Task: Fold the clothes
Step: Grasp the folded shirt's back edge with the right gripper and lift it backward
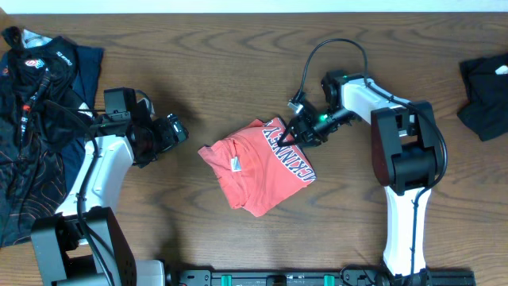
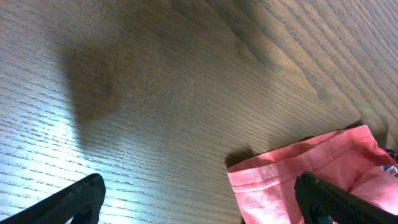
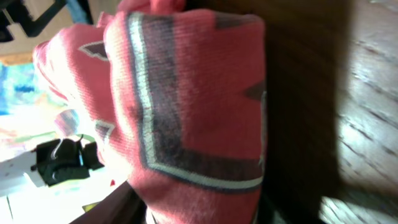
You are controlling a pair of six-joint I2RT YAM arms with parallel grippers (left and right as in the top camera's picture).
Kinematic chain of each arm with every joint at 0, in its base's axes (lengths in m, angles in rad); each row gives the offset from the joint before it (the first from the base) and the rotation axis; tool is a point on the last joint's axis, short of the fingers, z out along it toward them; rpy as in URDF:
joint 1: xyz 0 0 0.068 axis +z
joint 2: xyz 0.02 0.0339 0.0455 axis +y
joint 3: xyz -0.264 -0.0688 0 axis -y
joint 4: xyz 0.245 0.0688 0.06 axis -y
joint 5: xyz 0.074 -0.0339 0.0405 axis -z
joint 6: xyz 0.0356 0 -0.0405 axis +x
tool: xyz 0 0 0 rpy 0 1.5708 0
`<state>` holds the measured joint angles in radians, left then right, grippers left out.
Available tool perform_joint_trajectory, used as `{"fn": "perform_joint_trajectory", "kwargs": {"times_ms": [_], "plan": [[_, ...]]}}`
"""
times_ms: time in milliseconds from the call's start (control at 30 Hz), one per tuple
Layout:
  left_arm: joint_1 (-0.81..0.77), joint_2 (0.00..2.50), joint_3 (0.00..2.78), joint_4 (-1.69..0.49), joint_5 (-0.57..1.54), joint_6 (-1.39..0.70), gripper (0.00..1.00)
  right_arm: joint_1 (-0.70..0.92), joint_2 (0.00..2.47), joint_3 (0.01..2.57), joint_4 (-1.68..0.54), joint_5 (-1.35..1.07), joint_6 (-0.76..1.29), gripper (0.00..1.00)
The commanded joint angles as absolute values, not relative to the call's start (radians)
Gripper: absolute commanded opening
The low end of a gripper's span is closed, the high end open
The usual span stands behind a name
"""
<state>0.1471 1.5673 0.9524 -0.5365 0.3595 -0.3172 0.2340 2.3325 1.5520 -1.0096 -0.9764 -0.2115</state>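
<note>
Touching the right pincer (image 1: 286, 137), the clothes (image 1: 262, 171) run diagonally away from it; its grip cannot be told; left pincer (image 1: 176, 131) spread, farther off.

My table (image 1: 238, 71) is dark brown wood with a strong wavy grain, and it fills nearly the whole overhead view. A thin pale strip (image 1: 254, 5) runs along its far edge. A heap of dark clothes (image 1: 32, 151) lies at the left end and a black cloth (image 1: 484, 95) at the right end, well apart. Seen close from the left, a white glare (image 2: 31, 155) sits on the wood beside a soft dark shadow (image 2: 93, 87)
</note>
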Motion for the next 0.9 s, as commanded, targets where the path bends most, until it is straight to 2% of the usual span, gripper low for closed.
{"fn": "perform_joint_trajectory", "kwargs": {"times_ms": [0,100,133,167,400,600,867], "plan": [[0.15,1.564,0.952,-0.542,0.358,-0.319,0.99,0.266,2.372,1.527,-0.995,-0.816,-0.187,0.41],[0.15,1.564,0.952,-0.543,0.358,-0.319,0.98,0.273,2.372,1.523,-0.983,-0.816,-0.186,0.28],[0.15,1.564,0.952,-0.545,0.358,-0.319,0.99,0.275,2.372,1.522,-0.981,-0.816,-0.186,0.19],[0.15,1.564,0.952,-0.546,0.358,-0.319,0.99,0.276,2.372,1.521,-0.979,-0.816,-0.185,0.01],[0.15,1.564,0.952,-0.55,0.358,-0.319,0.99,0.276,2.371,1.521,-0.971,-0.807,-0.163,0.01],[0.15,1.564,0.952,-0.549,0.358,-0.319,0.99,0.276,2.342,1.57,-1.036,-0.596,-0.083,0.01],[0.15,1.564,0.952,-0.544,0.358,-0.319,0.99,0.274,2.159,1.771,-1.178,-0.445,-0.058,0.02]]}}
